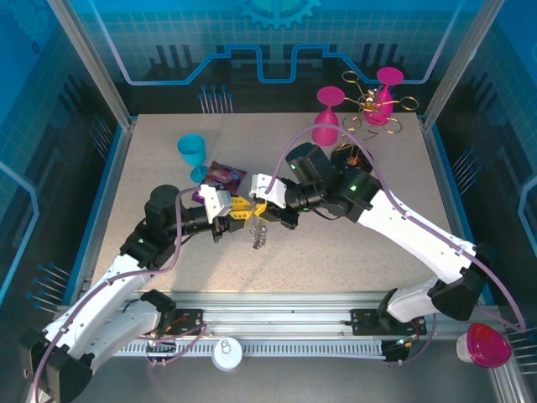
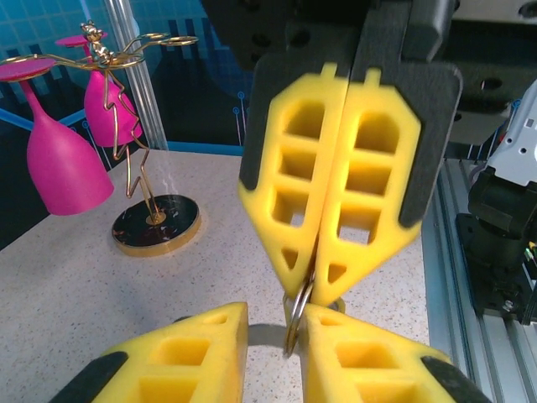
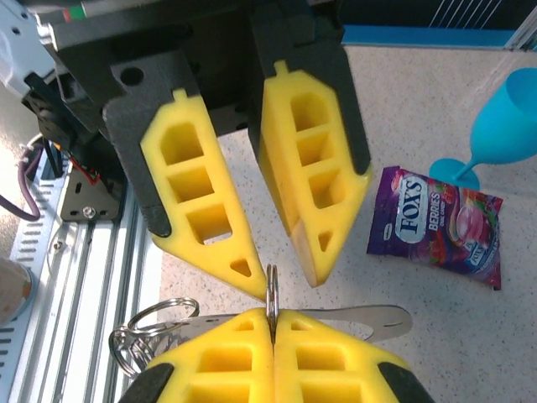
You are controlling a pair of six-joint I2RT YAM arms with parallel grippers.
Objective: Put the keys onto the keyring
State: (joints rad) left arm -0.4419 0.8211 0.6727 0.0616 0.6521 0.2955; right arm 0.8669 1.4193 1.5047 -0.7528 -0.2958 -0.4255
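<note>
the right gripper [image 3: 273, 315] sits nearest, its fingers pressed together on the rim of the keyring [image 3: 271, 290], likely to hold it upright and steady between the left gripper's [image 3: 285, 277] spread fingers. a flat key [image 3: 373, 319] shows just behind. on the surface [image 3: 403, 109], the candy packet [image 3: 436, 222] looks sealed. the blue goblet [image 1: 191, 151] appears empty.
</note>
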